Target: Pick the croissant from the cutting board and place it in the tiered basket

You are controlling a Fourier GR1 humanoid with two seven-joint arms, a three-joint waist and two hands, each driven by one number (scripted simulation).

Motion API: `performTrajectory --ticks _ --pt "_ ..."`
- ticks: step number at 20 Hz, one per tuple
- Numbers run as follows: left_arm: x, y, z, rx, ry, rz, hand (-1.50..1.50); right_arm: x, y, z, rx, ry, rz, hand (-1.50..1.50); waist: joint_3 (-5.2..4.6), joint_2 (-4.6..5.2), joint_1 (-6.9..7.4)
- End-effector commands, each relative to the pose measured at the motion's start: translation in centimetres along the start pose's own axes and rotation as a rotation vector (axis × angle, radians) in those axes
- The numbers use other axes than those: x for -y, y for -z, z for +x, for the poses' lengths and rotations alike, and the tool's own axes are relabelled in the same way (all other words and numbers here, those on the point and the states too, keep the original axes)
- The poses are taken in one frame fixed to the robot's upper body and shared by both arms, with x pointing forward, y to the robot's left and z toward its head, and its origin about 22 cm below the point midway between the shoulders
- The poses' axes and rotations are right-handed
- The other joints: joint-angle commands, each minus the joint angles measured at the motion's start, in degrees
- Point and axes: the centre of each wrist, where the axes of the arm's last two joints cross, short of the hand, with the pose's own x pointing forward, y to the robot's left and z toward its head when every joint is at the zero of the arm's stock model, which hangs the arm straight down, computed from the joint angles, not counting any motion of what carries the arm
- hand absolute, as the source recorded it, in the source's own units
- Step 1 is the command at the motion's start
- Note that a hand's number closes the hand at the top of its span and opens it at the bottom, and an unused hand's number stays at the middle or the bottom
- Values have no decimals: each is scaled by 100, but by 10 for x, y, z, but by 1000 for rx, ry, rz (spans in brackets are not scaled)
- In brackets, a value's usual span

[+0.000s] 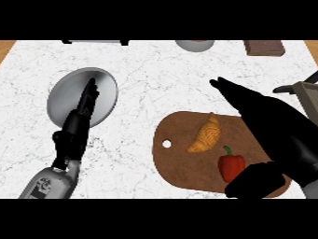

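Nearest, at the lower edge, both grey forearms enter and are cut off by the frame. The right hand is large in view, its fingers straight and stretched up and left, tips ending over bare surface beyond the middle of the board's far edge; its thumb sticks out low at the board's near right edge. This hand and forearm hide the right side of the board, so that edge cannot be made out. The left hand shows edge-on, fingers straight and pressed together, pointing away over the plate; whether it touches the plate cannot be told.

The croissant lies on the board near its middle, curved, free of both hands, just left of the right hand. A red pepper stands near it toward the board's near right, partly covered by the thumb. The board has a small hole near its left edge.

Between plate and board the white surface is open, as is the stretch beyond them.

At the right edge, part of a dark-framed basket is cut off; its tiers cannot be made out. Along the far edge, a bowl, a brown block and a dark-footed object are cropped by the frame.
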Motion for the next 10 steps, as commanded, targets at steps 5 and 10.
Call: performTrajectory --ticks 5,10 --pt "-5 -12 -8 -18 7 15 0 -22 31 37 -243 -110 112 -150 9 -33 -71" --pt "-3 0 -3 -8 -7 18 0 -17 45 36 -289 -150 147 -150 11 -20 -150"
